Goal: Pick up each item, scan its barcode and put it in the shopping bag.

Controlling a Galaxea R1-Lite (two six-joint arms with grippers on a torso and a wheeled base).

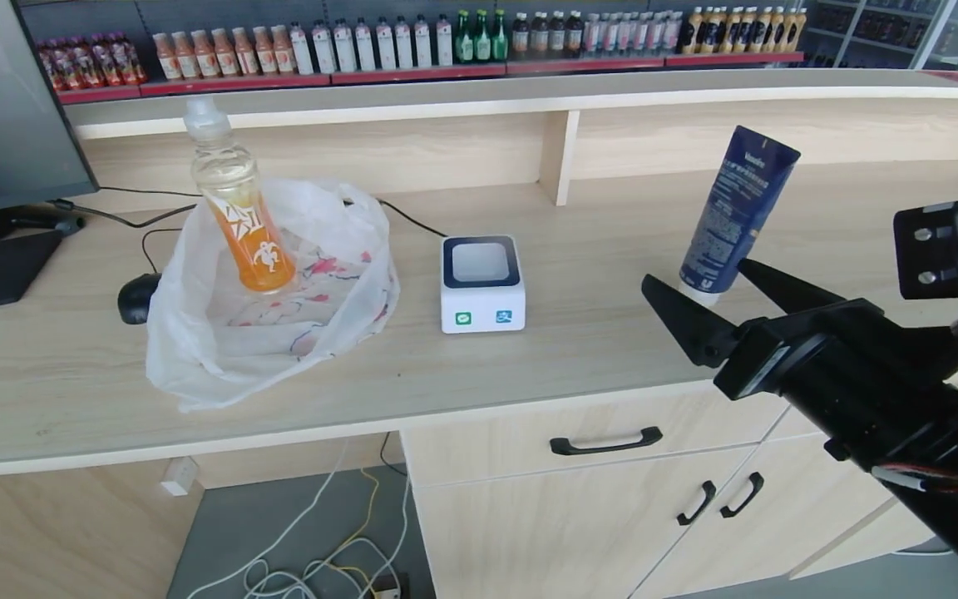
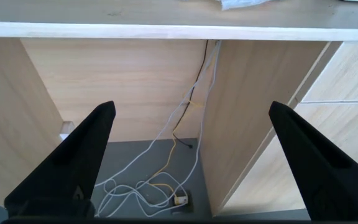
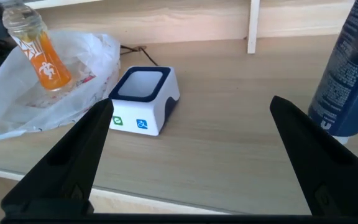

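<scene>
Counter point(image 1: 579, 349) is long, with plenty of bare wood. The shopping bag point(image 1: 196, 349) slumps open on the left, an orange drink bottle point(image 1: 238, 208) standing in it. The blue tube point(image 1: 737, 212) stands cap-down on the right, leaning a bit, well apart from the scanner point(image 1: 481, 283). Right claw point(image 1: 695, 276) is spread wide just in front of the tube. Left claw point(image 2: 191, 106) gapes too, out past the counter's front edge. The tube's probably light, squishy and tippy, so I'd pinch it mid-body. Open run to the scanner, but the front edge is close.

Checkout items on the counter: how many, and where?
2. The orange drink bottle stands in the shopping bag; the blue tube stands right of the scanner. The bag may hide more.
</scene>
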